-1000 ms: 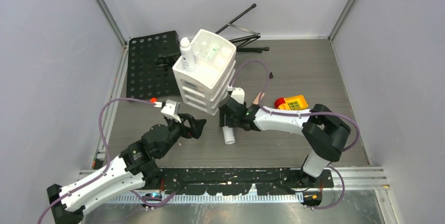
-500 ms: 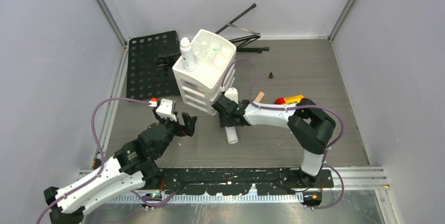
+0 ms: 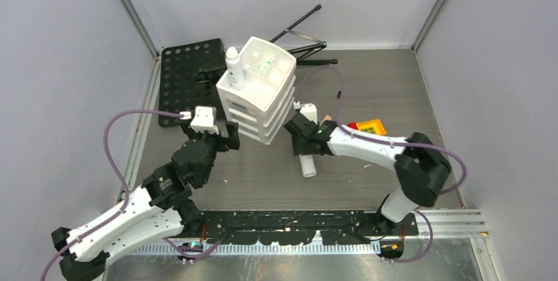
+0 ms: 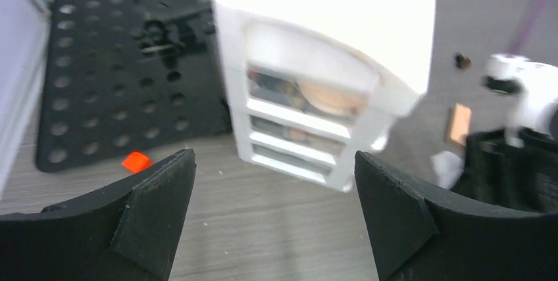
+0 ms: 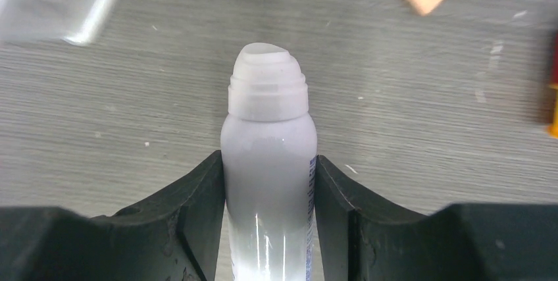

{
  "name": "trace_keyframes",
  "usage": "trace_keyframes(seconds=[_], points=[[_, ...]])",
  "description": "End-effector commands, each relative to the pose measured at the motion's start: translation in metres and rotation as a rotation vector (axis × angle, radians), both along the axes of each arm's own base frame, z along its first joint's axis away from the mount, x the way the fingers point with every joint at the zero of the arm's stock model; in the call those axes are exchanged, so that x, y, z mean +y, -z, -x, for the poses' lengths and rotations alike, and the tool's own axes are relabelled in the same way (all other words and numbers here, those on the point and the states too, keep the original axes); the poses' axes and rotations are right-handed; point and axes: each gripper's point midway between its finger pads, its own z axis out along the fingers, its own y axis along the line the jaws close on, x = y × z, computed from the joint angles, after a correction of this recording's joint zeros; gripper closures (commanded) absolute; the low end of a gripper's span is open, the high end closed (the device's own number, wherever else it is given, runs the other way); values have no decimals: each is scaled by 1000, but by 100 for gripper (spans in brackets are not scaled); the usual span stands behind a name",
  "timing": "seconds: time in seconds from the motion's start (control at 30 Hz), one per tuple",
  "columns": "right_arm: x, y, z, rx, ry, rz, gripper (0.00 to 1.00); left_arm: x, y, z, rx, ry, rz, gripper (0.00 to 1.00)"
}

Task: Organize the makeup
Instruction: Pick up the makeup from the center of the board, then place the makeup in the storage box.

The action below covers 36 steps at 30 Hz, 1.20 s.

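My right gripper (image 5: 268,185) is shut on a white bottle (image 5: 268,139), cap pointing away, just above the grey table. From above, the bottle (image 3: 308,166) sticks out of the right gripper (image 3: 306,152), to the right of the white three-drawer organizer (image 3: 258,100). Another white bottle (image 3: 233,67) stands in the organizer's top tray. The left gripper (image 3: 221,135) is open and empty at the organizer's left front. In the left wrist view, the left gripper (image 4: 273,215) faces the organizer (image 4: 329,44), and a peach compact (image 4: 332,97) shows in its upper drawer.
A red-and-yellow block (image 3: 367,127) and a tan wooden block (image 3: 325,122) lie right of the organizer. A black perforated plate (image 3: 187,77) lies at back left, with a small red piece (image 4: 137,161) at its edge. A black folding stand (image 3: 303,31) lies behind.
The right gripper has carried the white bottle to the right, away from the organizer. The left gripper has moved left and further back, toward the organizer's left front, and opened wider.
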Motion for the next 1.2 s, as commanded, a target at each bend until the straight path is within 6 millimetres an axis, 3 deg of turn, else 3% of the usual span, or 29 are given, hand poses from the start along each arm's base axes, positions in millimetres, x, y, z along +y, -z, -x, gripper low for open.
trace_keyframes(seconds=[0.0, 0.13, 0.27, 0.33, 0.4, 0.53, 0.63, 0.83, 1.0, 1.07, 1.17], points=[[-8, -105, -27, -284, 15, -131, 91, 42, -53, -12, -106, -202, 67, 7], [-4, -199, -42, -584, -13, -339, 100, 60, -49, -27, -61, -281, 129, 7], [9, -286, -41, -889, -119, -578, 100, 71, -22, -59, 53, -316, 210, 9], [18, -321, -39, -993, -179, -640, 100, 77, -3, -71, 112, -330, 223, 13], [34, -343, -39, -1052, -271, -652, 100, 78, 13, -74, 138, -327, 203, 14], [72, -369, -47, -1185, -426, -656, 100, 81, 34, -72, 123, -335, 212, 13], [86, -387, -56, -1314, -435, -706, 100, 82, 49, -71, 110, -337, 210, 13], [113, -399, -74, -1449, -437, -783, 100, 82, 81, -71, 138, -337, 193, 15], [107, -414, -86, -1587, -325, -903, 100, 82, 82, -74, 130, -340, 193, 15], [100, -414, -96, -1602, -244, -939, 100, 81, 80, -74, 127, -333, 196, 15], [103, -408, -106, -1608, -253, -934, 100, 79, 80, -74, 126, -325, 200, 15]])
